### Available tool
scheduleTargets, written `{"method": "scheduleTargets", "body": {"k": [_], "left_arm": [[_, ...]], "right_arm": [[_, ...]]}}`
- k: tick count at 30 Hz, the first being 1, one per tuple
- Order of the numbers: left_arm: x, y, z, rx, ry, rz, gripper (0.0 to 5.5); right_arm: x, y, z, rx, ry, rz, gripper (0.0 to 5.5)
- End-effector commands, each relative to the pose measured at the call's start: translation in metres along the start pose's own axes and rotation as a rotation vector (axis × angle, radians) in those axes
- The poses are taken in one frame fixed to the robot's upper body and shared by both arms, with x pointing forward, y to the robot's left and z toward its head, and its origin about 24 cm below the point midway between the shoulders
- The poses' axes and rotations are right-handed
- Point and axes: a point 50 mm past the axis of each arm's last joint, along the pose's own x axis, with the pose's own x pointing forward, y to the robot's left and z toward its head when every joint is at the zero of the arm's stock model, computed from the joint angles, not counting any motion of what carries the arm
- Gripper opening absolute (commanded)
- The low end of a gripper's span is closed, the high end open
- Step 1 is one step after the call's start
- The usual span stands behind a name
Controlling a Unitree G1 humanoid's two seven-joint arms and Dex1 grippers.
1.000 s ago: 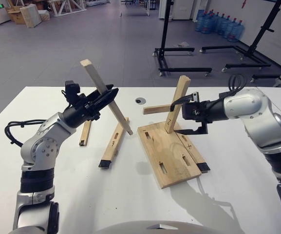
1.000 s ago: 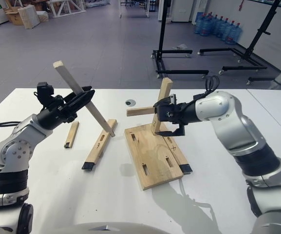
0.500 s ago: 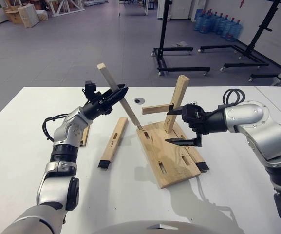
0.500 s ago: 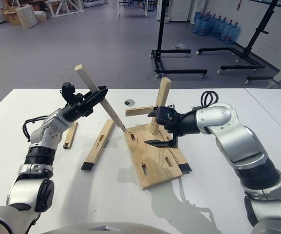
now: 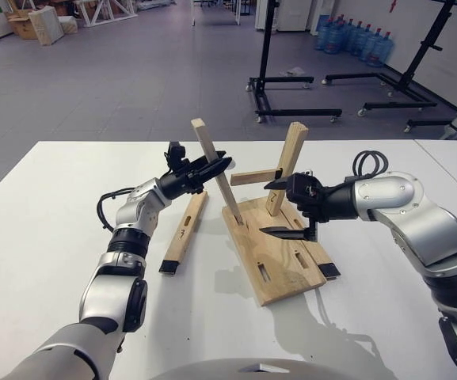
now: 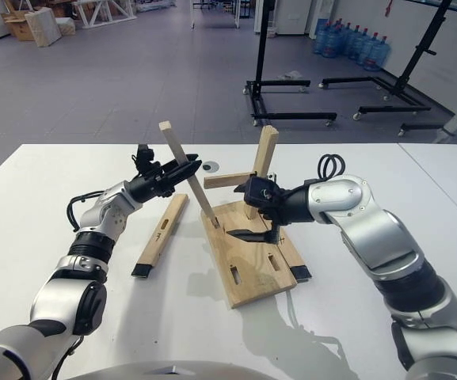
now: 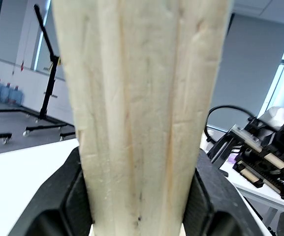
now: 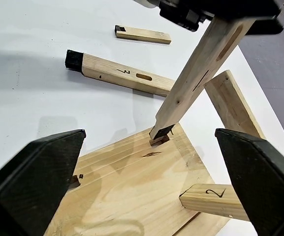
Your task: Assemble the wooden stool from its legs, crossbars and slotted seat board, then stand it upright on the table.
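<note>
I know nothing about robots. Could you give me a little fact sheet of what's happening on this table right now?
Left gripper: jaws shut on the held leg, tilted, its lower end at a slot in the seat board
Right gripper: jaws open, above the seat board
On the board: standing leg with a crossbar jutting sideways
On the table: spare leg lying left of the board

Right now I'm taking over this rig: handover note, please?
Left hand shut on held leg, tilted, lower end at a corner slot of the seat board. Right hand open over the board.
Done: upright leg stands in the board, crossbar joined to it.
Left: seat the held leg; fit the loose leg, the leg along the board's edge, the short crossbar; stand it up.
</note>
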Motion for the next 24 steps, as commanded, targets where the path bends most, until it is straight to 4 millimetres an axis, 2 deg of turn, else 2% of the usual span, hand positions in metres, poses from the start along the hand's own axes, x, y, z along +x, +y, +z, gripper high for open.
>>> {"method": "scheduleTargets", "body": {"k": [1, 9, 14, 24], "left_arm": [[0.001, 0.005, -0.004, -0.006, -0.007, 0.022, 2.02], [0.006, 0.007, -0.006, -0.018, -0.059, 0.025, 2.02], [0.002, 0.006, -0.017, -0.015, -0.007, 0.026, 2.02], [-0.002, 0.005, -0.014, 0.076, 0.082, -0.008, 2.02]], "right_arm": [[0.002, 0.002, 0.000, 0.007, -0.005, 0.007, 4.85], [0.004, 0.003, 0.001, 0.008, -0.010, 0.021, 4.85], [0.004, 0.004, 0.002, 0.010, -0.012, 0.024, 4.85], [0.005, 0.004, 0.002, 0.015, -0.016, 0.025, 4.85]]}}
